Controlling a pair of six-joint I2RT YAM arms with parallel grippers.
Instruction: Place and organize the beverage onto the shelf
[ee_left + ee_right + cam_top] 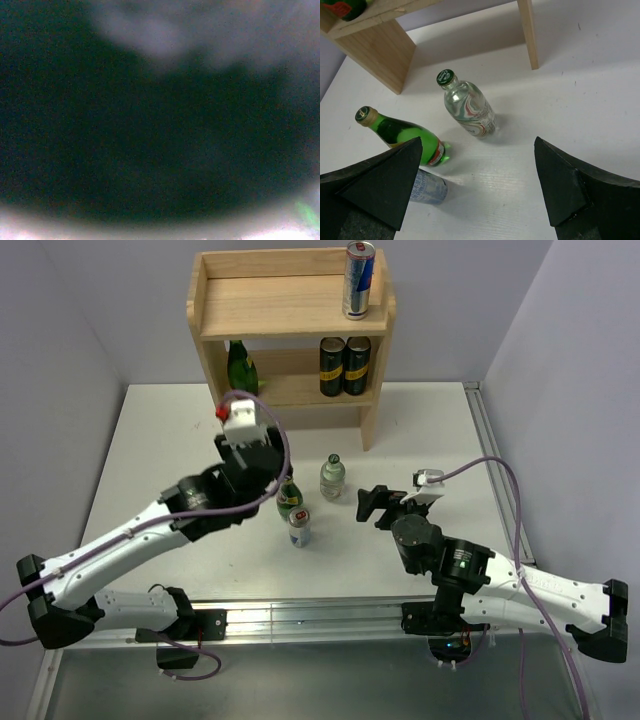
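picking the green bottle (pixel 289 499) looks like the step in hand. it stands on the table (pixel 150 440) in front of the shelf (pixel 265 320), with the clear bottle (pixel 332 477) beside it and the small can (pixel 299 529) just on its far-from-shelf side. left gripper (pixel 272 478) hangs right at it. its wrist view is only dark blur, so we cannot tell if the jaws are apart or clamped. right gripper (pixel 477 165) is spread wide with nothing in it, also in front of the shelf. we'd grip the body low and lift straight up so the small can isn't knocked. then we'd slot it beside the shelved green bottle (pixel 240 366) at the lower tier's left end, keeping under the top board.
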